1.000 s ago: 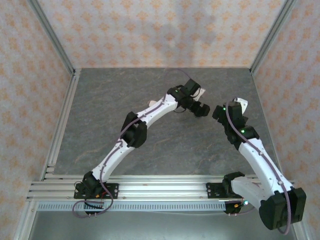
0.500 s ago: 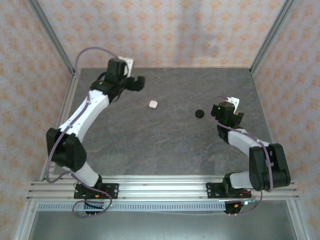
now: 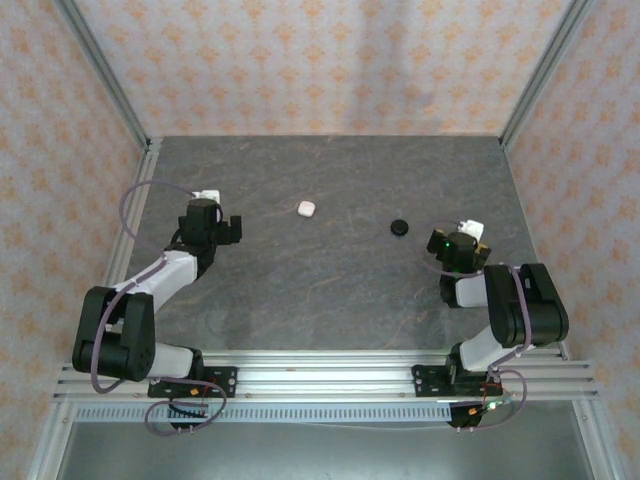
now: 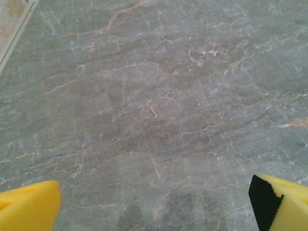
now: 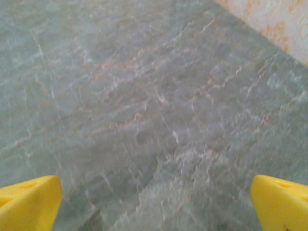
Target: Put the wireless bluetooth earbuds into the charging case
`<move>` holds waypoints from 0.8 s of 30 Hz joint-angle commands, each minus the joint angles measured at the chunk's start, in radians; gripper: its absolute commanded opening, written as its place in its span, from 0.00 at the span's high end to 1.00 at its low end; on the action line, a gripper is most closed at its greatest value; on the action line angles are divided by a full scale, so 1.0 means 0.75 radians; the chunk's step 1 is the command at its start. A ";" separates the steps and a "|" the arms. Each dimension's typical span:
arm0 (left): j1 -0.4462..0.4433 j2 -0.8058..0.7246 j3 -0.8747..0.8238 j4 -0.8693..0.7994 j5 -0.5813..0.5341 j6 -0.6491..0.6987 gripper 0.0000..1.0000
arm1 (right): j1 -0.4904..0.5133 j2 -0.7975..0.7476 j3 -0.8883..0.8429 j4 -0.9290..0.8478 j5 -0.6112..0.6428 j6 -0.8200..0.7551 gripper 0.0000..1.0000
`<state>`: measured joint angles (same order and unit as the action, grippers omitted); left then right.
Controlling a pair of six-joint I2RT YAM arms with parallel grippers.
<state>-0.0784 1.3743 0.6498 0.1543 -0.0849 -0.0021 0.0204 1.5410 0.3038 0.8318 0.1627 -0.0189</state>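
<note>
Our left hand (image 4: 154, 204) and right hand (image 5: 154, 202) both gape wide, empty, over the surface (image 3: 330, 290). The white case (image 3: 306, 208) lies well right of the left hand, the black case (image 3: 400, 228) near the right hand's left. Both look closed; we judge the earbuds probably stowed inside, little left.

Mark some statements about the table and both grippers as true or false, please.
1. The white case lies on the table, apart from both arms. True.
2. The left gripper holds the white case. False: it is open and empty, away from the case.
3. The black case lies nearer to the right gripper than to the left gripper. True.
4. The two cases touch each other. False: bare table lies between them.
5. The right gripper is shut. False: its jaws stand open over bare table.
</note>
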 commanded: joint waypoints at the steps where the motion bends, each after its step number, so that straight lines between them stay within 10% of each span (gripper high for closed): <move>1: 0.005 0.018 -0.082 0.303 -0.043 0.049 0.00 | -0.003 0.015 0.041 0.218 -0.091 0.013 0.00; 8: 0.028 0.158 -0.289 0.772 -0.025 0.035 0.00 | -0.004 0.000 0.035 0.200 -0.239 -0.048 0.00; 24: 0.042 0.162 -0.294 0.776 -0.014 0.022 0.00 | 0.003 0.005 0.088 0.110 -0.051 0.011 0.01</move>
<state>-0.0513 1.5036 0.4282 0.6926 -0.0864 0.0090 0.0208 1.5429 0.3595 0.9054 0.1055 -0.0227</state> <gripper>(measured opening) 0.999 0.994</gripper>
